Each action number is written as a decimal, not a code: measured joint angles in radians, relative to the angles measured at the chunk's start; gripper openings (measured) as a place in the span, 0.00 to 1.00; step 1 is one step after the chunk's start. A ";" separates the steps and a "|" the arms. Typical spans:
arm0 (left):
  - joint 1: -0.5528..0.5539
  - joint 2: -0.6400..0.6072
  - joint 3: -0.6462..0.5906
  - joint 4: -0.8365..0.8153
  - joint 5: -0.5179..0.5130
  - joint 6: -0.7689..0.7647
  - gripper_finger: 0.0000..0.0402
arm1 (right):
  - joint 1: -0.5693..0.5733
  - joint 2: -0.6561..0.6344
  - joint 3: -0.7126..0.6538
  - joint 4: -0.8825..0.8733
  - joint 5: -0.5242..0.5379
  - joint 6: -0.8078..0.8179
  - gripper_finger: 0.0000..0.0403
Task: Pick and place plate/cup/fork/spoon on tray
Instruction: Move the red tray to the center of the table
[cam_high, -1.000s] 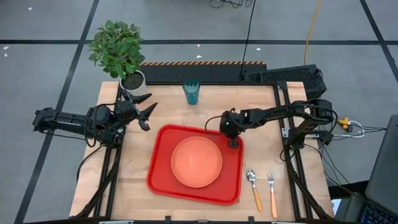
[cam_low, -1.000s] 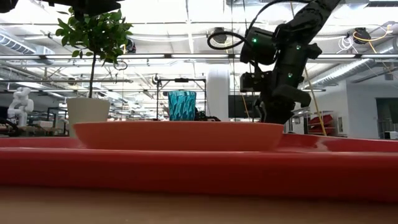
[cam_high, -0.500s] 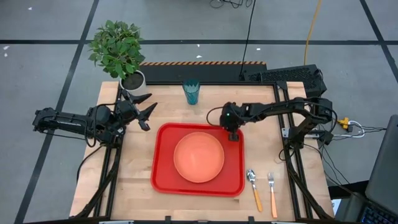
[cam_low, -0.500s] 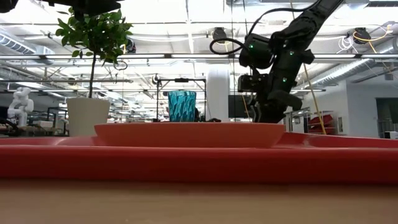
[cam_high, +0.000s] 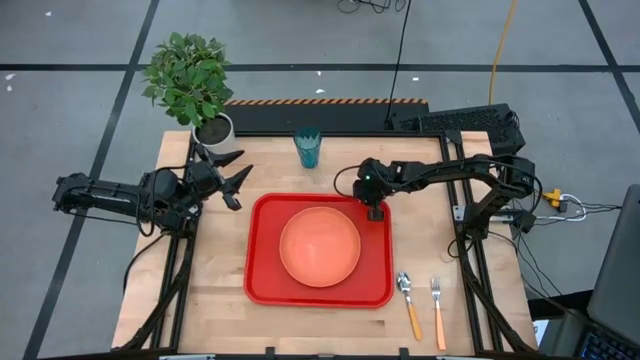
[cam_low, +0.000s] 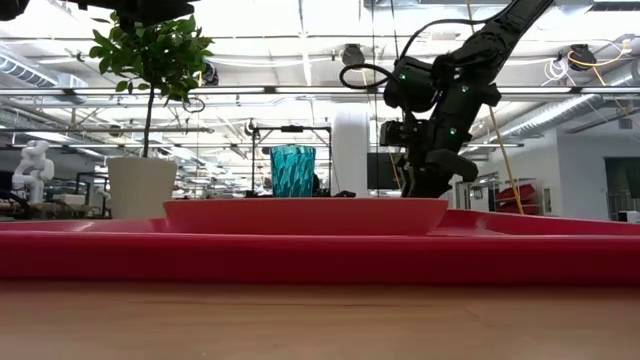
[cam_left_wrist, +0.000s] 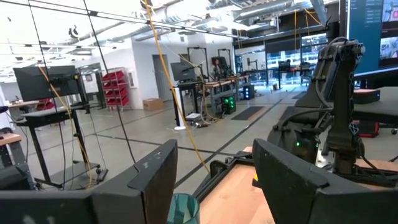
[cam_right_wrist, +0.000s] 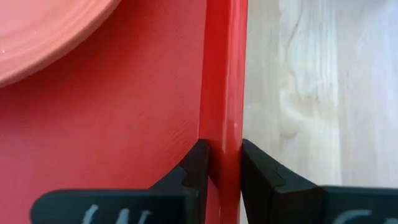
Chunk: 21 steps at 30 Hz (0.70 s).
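The red tray (cam_high: 268, 285) lies on the wooden table with the orange-salmon plate (cam_high: 319, 247) resting flat in it. My right gripper (cam_high: 376, 211) stands at the tray's far right corner, shut on its rim. The teal cup (cam_high: 308, 148) stands upright at the table's far edge. The spoon (cam_high: 408, 301) and the fork (cam_high: 437, 311) lie side by side on the table right of the tray, handles toward the near edge. My left gripper (cam_high: 238, 180) hovers open and empty over the table's far left, beside the plant pot. My right gripper pinches the tray's raised rim (cam_right_wrist: 223, 134) near the far right corner, one finger (cam_right_wrist: 194, 168) inside the tray and one (cam_right_wrist: 261, 171) outside. The fingers point down from above. The tray's bottom lies flat on the table.
A potted plant in a white pot (cam_high: 214, 130) stands at the table's far left corner, close to my left gripper. Bare wood (cam_high: 215, 290) shows left of the tray and between the tray and the far edge.
My right gripper has drawn the tray's far right corner toward the table's far edge. The tray has turned about on the table from a skewed lie to one square with the table's edges. The plate has ridden along in it.
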 joint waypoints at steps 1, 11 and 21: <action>0.000 0.000 0.000 0.000 0.000 0.000 0.53 | -0.001 0.000 0.000 0.009 0.001 -0.008 0.12; 0.000 0.000 0.000 0.000 0.000 0.000 0.53 | -0.043 0.000 0.000 0.019 -0.003 -0.052 0.12; 0.000 0.000 0.000 0.000 0.000 0.002 0.53 | -0.063 0.000 0.000 0.022 -0.005 -0.056 0.13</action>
